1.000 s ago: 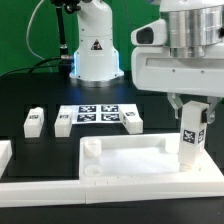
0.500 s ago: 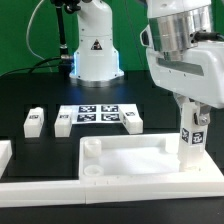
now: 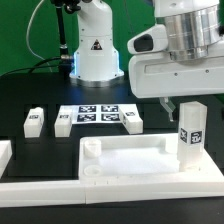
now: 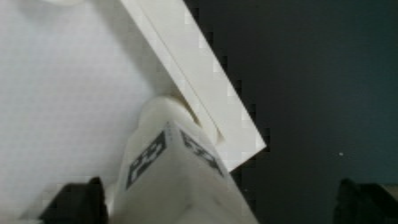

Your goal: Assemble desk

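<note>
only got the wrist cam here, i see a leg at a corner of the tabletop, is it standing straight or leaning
Observer: In the exterior view the leg stands upright in the corner of the tabletop on the exterior view's right.
Operator: ok, how many legs are not on the tabletop yet
Observer: Three loose legs. Two are on the exterior view's left of the marker board and one is on its right.
</note>
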Robot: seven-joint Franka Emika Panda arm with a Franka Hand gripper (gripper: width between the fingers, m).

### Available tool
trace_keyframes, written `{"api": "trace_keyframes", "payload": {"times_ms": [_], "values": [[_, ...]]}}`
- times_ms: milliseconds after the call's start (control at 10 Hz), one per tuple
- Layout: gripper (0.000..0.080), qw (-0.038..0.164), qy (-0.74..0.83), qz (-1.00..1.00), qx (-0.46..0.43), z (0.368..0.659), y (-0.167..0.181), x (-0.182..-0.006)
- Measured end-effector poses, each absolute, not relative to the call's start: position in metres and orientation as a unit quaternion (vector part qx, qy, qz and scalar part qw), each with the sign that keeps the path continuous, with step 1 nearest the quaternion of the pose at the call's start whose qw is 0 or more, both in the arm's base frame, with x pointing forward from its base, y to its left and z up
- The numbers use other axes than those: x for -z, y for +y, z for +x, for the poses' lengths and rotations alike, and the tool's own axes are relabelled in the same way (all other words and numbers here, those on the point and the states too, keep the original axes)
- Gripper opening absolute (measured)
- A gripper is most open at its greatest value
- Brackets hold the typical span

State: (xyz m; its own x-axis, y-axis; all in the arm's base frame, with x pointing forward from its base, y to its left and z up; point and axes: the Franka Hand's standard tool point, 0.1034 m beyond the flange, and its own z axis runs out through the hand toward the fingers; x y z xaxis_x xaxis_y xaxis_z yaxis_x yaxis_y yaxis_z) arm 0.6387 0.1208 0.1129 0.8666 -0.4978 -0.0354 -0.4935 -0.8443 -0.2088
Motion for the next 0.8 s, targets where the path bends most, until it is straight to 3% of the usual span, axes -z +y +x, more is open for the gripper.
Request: {"api": "trace_keyframes", "payload": {"times_ms": [200, 400, 600, 700, 800], "values": [[0.0649, 0.096, 0.151, -0.984, 0.022, 0.639, 0.118, -0.111], [0.0649, 0.063, -0.082, -0.994, 0.041, 0.642, 0.108, -0.108], [0.0649, 0.065, -0.075, -0.994, 0.041, 0.643, 0.106, -0.107], [0.0549, 0.065, -0.072, -0.994, 0.041, 0.643, 0.106, -0.107], [0.0370, 0.066, -0.055, -0.996, 0.040, 0.643, 0.106, -0.107]]}}
